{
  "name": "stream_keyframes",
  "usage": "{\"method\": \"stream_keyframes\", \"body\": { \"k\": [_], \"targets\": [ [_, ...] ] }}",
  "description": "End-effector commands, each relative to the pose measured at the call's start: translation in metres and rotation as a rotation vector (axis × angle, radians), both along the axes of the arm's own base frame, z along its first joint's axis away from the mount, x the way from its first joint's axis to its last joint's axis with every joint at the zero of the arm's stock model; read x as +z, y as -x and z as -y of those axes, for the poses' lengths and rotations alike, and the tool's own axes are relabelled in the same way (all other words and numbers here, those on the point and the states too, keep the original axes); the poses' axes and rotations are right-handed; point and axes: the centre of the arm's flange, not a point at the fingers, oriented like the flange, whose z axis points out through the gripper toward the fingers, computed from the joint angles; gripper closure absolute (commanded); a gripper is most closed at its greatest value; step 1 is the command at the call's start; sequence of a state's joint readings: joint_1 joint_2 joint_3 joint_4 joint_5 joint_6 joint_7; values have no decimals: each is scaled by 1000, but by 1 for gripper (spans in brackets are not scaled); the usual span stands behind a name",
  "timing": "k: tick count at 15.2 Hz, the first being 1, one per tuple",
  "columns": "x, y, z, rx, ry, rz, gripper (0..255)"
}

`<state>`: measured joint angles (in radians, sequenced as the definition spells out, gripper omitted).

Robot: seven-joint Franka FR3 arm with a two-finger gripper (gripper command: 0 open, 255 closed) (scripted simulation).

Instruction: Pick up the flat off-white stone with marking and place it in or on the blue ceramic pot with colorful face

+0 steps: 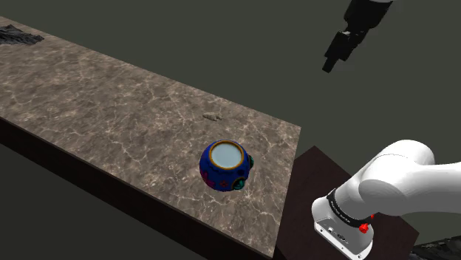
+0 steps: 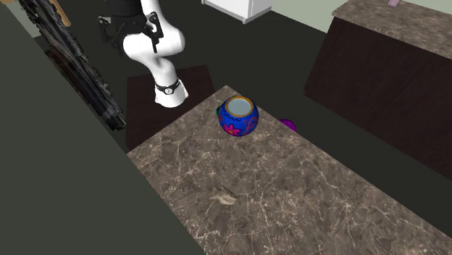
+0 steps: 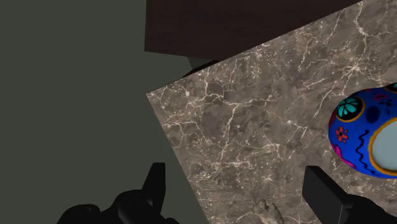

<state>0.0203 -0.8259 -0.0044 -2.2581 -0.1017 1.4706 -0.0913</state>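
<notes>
As the gripper [image 3: 240, 191] held its fingers apart, the flat stone [image 3: 270, 213] lay on the table untouched; it seemed rigid, light, best pinched edgewise.

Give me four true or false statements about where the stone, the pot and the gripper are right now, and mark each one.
1. The stone lies on the table, apart from the pot. True.
2. The gripper is shut on the stone. False: its fingers stand apart and hold nothing, and it hangs high above the table.
3. The pot stands upright with its opening facing up. True.
4. The pot stands at the end of the table far from the robot's stand. False: it sits near the end closest to the stand, and the stone lies further along the table.
</notes>
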Motion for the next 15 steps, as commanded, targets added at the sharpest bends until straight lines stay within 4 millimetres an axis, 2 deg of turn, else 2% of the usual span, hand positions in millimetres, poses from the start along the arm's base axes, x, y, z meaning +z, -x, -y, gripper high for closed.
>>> {"method": "stream_keyframes", "body": {
  "k": [1,15],
  "targets": [
    [0,0,0,0,0,0,0],
    [-133,-112,-45,144,9,39,0]
  ]
}}
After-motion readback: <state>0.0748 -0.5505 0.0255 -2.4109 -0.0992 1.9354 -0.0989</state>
